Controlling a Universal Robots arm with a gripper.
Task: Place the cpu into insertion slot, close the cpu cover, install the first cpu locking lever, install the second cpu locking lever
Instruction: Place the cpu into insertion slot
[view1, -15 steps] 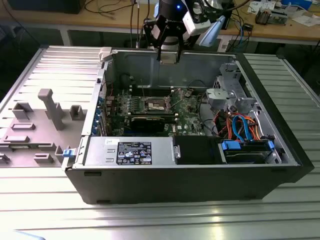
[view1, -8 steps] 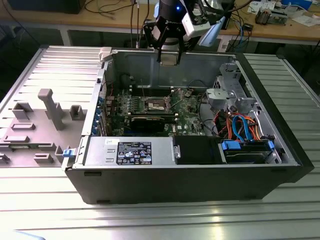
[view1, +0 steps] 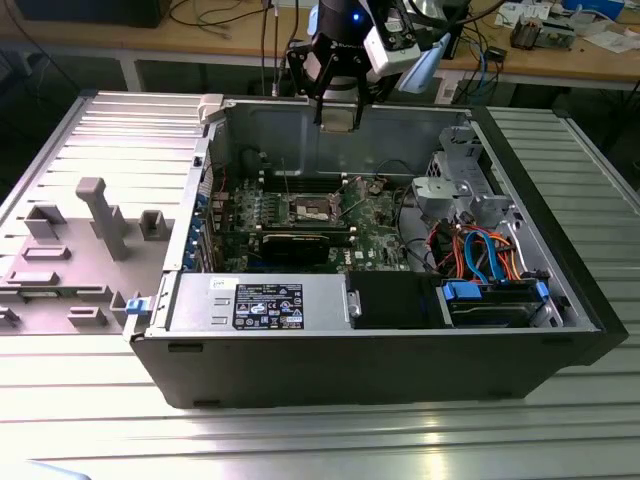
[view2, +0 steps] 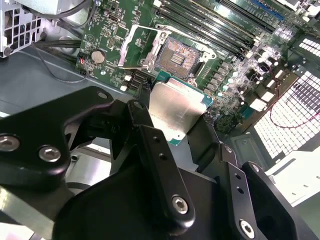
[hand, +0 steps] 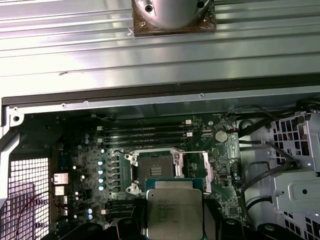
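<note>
Between the jaws, the cpu (view2: 177, 110) is gripped by opposite edges, held apart from the uncovered insertion slot (view2: 179, 54).

The arm (view1: 340, 40) points its gripper (view1: 338, 108) straight down, black fingers (view2: 141, 116) clamped on the cpu (hand: 173, 212) held flat between them.

cpu (hand: 174, 212) cut off by first wrist view's edge, its sides hidden behind fingers (view2: 150, 145)
</note>
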